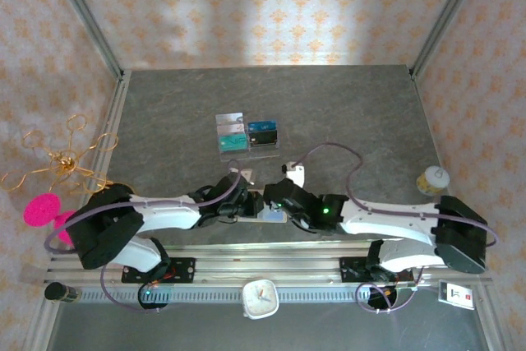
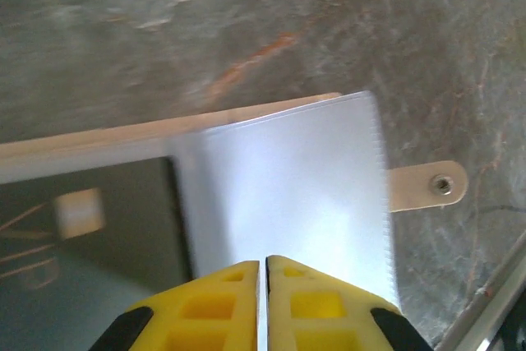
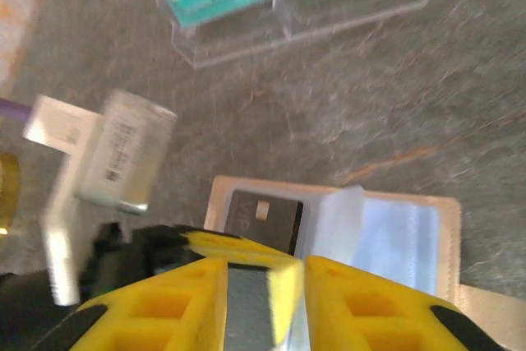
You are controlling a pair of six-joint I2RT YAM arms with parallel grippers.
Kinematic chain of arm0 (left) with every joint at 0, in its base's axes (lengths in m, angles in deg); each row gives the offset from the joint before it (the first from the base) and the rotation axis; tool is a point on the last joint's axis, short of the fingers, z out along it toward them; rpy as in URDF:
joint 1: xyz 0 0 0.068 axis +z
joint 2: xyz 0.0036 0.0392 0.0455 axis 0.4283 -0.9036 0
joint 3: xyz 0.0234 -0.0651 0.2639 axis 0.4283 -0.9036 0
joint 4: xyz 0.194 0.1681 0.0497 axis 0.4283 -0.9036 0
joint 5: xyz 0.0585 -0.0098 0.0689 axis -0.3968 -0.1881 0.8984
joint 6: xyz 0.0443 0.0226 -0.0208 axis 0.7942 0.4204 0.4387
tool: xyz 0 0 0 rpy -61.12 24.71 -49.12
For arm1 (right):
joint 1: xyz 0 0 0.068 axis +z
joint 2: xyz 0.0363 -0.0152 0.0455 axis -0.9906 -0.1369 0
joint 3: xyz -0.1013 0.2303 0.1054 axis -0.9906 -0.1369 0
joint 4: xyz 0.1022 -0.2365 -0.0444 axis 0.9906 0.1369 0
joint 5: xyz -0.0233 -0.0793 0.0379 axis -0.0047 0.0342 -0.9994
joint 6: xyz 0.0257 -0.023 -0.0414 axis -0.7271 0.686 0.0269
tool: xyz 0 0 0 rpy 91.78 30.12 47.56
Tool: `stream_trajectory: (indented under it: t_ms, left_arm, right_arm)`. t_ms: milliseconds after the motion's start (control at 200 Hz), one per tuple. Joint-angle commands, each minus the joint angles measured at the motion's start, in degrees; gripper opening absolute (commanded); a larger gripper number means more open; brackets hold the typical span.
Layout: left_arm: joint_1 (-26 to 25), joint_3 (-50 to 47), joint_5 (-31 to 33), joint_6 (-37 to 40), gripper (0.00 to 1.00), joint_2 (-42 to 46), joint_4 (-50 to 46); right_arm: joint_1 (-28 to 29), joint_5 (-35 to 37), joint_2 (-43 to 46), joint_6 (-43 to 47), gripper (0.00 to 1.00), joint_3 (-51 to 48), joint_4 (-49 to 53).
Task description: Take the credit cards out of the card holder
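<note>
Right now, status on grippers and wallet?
Left gripper shut over wallet sleeve. Right gripper well above wallet, jaws unclear. Dark card in its pocket. Tray apart, not blocking.

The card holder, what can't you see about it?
- Top view: card holder mostly hidden under the arms.
- Left wrist view: dark card blurred, cut off by the left edge; writing unreadable.
- Right wrist view: whether the right pincer grips anything; bottom edge cuts it off.
</note>
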Motion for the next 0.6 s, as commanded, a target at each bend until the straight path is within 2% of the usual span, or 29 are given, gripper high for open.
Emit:
stream_trajectory:
  t_ms: [0, 140, 305, 415, 516, 596]
  left_arm:
    - [-1.3, 3.4, -1.7, 1.3, 0.13, -4.1, 1.8]
    - [-1.4, 2.9, -3.1, -0.3, 0.13, -5.4, 3.8]
    - [-0.9, -2.3, 5.7, -2.6, 0.19, 9.6, 0.1]
    - [2.4, -6.9, 9.7, -2.9, 0.25, 19.9, -4.9]
    - [7.4, -10.8, 7.1, -2.7, 0.26, 24.2, -5.9]
    - [8.8, -12.7, 5.9, -2.7, 0.26, 25.2, -4.7]
  right_arm:
    - [-0.2, 6.5, 2.3, -1.5, 0.30, -2.4, 5.7]
    - [-1.1, 4.6, 6.1, -1.5, 0.27, -5.3, 4.2]
    - [-3.6, -4.9, 5.6, 4.0, 0.25, -6.4, -2.5]
    - [-4.4, -11.1, 2.9, 7.6, 0.24, -5.2, -7.1]
    - [-4.9, -19.6, -4.0, 10.7, 0.25, -2.3, -10.6]
    - [-5.2, -24.8, -10.0, 11.8, 0.28, 0.6, -11.8]
